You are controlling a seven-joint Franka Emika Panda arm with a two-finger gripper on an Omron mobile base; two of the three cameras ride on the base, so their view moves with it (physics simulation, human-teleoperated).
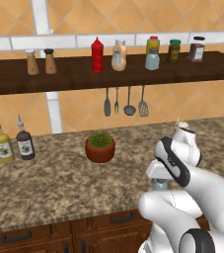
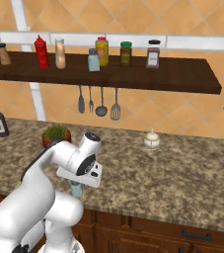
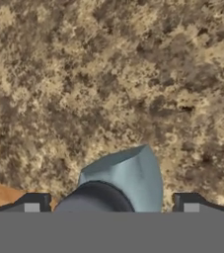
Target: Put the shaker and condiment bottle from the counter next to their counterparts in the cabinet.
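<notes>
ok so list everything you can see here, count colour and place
shaker: 1, blue-grey, grey cap, on the counter between the hand's fingers
second shaker: 1, blue-grey, on the shelf
condiment bottle: 1, peach-orange, shelf, beside the red bottle
mills: 2, brown, shelf left
jars: 3, yellow, green, dark, shelf right
utensils: 4, grey, hanging under the shelf
oil bottles: 2, yellow and dark, counter left
plant pot: 1, terracotta, mid counter
lidded bowl: 1, cream, counter right
drawers: brown, black handles, below the counter
arm: 1, white
hand: 1, open, over the shaker
</notes>
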